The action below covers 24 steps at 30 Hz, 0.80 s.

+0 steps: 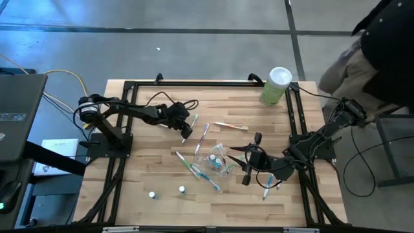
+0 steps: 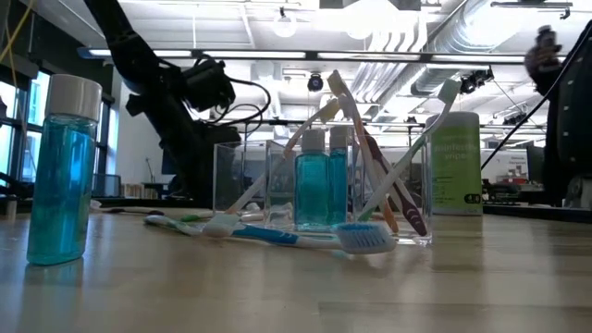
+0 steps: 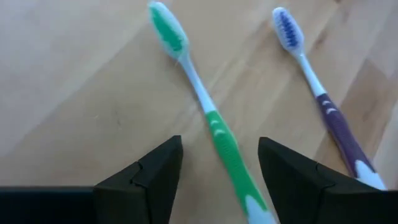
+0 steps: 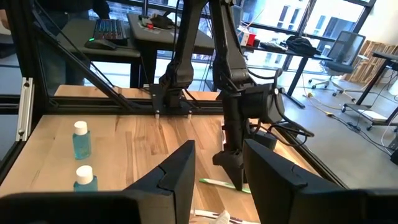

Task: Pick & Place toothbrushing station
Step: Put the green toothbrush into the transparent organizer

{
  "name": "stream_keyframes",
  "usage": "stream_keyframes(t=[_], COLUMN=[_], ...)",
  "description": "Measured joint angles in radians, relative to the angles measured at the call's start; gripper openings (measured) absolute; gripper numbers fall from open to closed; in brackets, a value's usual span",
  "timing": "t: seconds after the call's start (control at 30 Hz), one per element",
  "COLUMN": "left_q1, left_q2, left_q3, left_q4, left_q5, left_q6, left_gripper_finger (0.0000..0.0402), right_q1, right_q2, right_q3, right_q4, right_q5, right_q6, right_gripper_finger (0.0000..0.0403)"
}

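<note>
Loose toothbrushes [image 1: 202, 139] and a clear cup [image 1: 217, 157] are crowding the middle of the table [image 1: 142, 155]. Bare wood is lying open along the left side, where only two small bottles [image 1: 167, 192] are standing near the front edge. The pale-green canister [image 1: 276, 86] is blocking the far right corner.

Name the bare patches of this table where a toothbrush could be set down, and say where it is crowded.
Free: the back stretch of the table between the left gripper and the green canister, and the front right corner. Crowded: the middle, around the clear cup, with toothbrushes scattered about.
</note>
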Motion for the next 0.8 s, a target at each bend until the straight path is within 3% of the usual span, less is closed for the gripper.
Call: stream_keyframes(t=[0.37,0.8], left_q1=[-0.037,-0.058], left_q2=[0.048,0.063], left_q3=[0.001,0.002], left_q4=[-0.043,-0.164], left_q5=[-0.061,-0.122], left_q6=[0.018,0.012], left_gripper_finger=[0.0089,0.001], right_q1=[0.0,0.0], right_q2=[0.0,0.0], right_q3=[0.0,0.0], right_q4=[-0.003,-0.003], right_q5=[0.0,0.001], right_q6=[0.003,0.004], right_gripper_finger=[0.0126,0.0126])
